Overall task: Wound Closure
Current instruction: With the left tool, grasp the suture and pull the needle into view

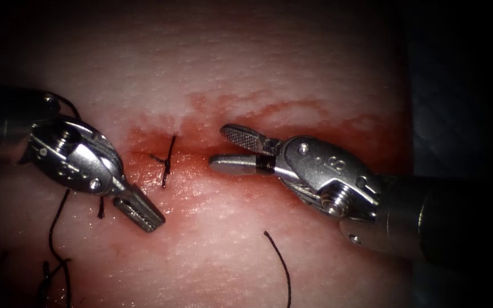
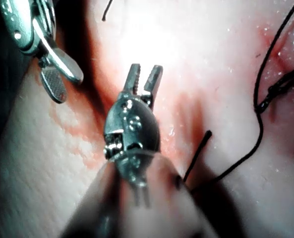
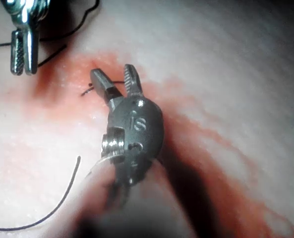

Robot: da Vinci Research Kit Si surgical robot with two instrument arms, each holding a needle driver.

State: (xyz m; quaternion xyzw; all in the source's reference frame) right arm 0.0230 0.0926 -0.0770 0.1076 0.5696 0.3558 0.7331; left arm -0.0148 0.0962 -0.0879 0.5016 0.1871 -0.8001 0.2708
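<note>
One knot (image 1: 166, 162) sits tied across cut (image 1: 201, 162) in tissue (image 1: 246, 74). Right tool (image 1: 223, 149) jaws wide, empty; left tool (image 1: 150, 219) jaws narrow, empty. Loose thread (image 1: 281, 262) lies below. Cut rightward seems unstitched.

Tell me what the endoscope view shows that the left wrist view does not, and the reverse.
Endoscope view: a knotted stitch across the cut, near the right tool, whose jaws are open and empty. Left wrist view: the left tool with its jaws slightly apart, holding nothing. Both views: the two tools and a loose thread lying on the tissue.
</note>
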